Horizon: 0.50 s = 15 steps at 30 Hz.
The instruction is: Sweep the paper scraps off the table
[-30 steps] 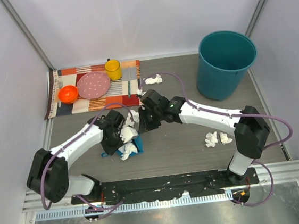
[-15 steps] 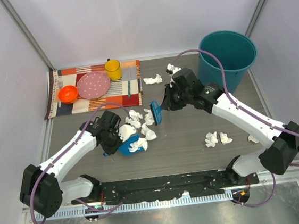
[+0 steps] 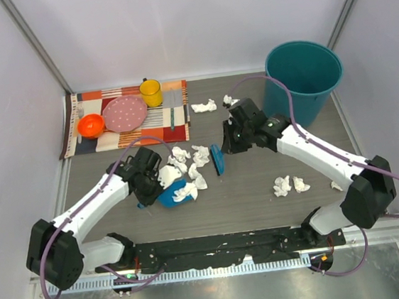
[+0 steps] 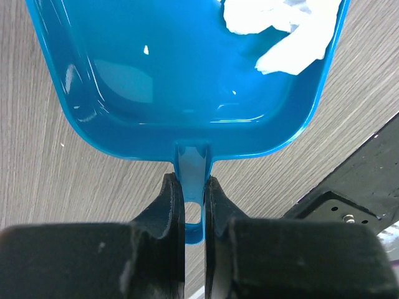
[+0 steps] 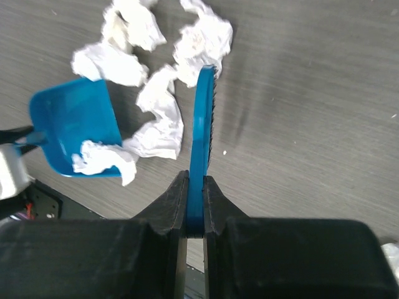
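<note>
My left gripper (image 3: 148, 182) is shut on the handle of a blue dustpan (image 3: 170, 197), which lies flat on the table (image 3: 263, 207). In the left wrist view my gripper (image 4: 193, 205) pinches the handle, and one paper scrap (image 4: 287, 28) sits at the dustpan's (image 4: 181, 75) mouth. My right gripper (image 3: 231, 137) is shut on a blue brush (image 3: 218, 160), seen edge-on in the right wrist view (image 5: 202, 118). The brush stands just right of a cluster of paper scraps (image 3: 189, 166), which lies behind and to the right of the dustpan (image 5: 78, 128). More scraps (image 3: 289, 184) lie to the right.
A teal bucket (image 3: 300, 85) stands at the back right. A striped placemat (image 3: 176, 127) at the back left holds a yellow cup (image 3: 151, 92), a pink plate (image 3: 124, 114) and an orange bowl (image 3: 90, 124). Scraps (image 3: 204, 107) lie near the mat, and one (image 3: 337, 186) near the right edge.
My right arm has pulled back from the dustpan to the right, and the brush now stands right of the scrap cluster. My left arm still holds the dustpan in about the same place.
</note>
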Tool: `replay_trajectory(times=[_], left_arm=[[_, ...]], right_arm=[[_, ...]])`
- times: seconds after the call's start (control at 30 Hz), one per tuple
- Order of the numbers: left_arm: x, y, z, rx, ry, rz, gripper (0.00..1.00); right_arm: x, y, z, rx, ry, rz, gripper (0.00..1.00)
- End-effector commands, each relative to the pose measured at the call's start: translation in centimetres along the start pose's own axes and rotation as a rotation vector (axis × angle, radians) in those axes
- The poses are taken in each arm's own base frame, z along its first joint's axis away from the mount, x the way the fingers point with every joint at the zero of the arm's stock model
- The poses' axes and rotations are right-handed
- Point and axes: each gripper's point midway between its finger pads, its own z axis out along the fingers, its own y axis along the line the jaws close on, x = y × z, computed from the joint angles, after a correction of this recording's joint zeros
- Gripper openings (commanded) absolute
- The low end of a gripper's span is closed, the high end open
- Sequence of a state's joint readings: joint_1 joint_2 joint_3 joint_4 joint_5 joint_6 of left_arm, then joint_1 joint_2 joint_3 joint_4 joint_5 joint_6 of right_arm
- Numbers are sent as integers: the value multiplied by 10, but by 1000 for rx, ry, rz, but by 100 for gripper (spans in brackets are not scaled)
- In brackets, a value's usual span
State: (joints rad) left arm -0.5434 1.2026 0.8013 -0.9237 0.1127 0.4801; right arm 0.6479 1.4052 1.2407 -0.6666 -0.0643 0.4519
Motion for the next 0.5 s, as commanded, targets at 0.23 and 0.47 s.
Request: replay_trajectory(times=[0.23,0.47], left_arm=[[17,-5,26,58,115,-2,0],[7,1,36,55,115,-31,0]], right_arm=[[48,39,56,-92,118,-37,1],[55,92,59,-224,145,-49,1]])
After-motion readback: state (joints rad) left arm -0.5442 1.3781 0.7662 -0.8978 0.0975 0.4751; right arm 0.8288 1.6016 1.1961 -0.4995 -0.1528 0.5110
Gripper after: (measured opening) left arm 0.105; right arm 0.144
